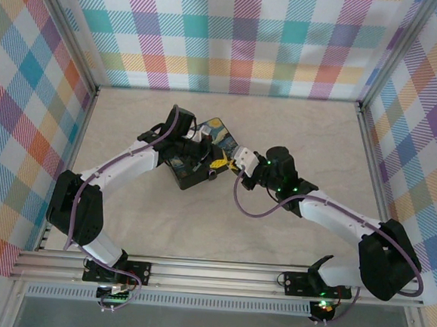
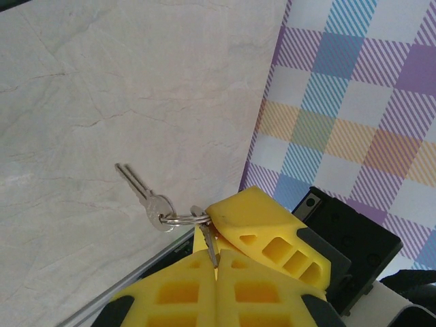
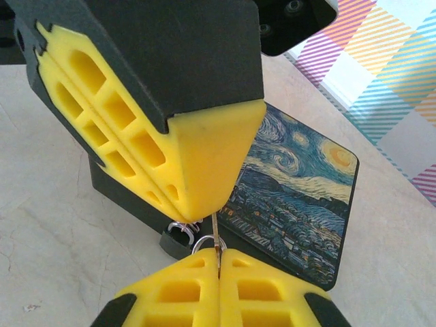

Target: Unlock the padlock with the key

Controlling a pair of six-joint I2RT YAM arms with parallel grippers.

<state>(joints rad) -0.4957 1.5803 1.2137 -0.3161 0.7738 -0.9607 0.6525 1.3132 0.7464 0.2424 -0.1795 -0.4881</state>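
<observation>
Right gripper point(image 3: 219, 257) pinches likely key point(image 3: 216, 238) (thin blade) just beneath left gripper point(image 3: 196, 208).

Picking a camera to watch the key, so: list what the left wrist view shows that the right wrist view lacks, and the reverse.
Left wrist's extra: a spare key hanging over the table. Right wrist's extra: the blue swirl-painted box lying flat. Shared: the key ring, and the key pinched at both ends by the shut left gripper and shut right gripper, tips nearly meeting.
</observation>
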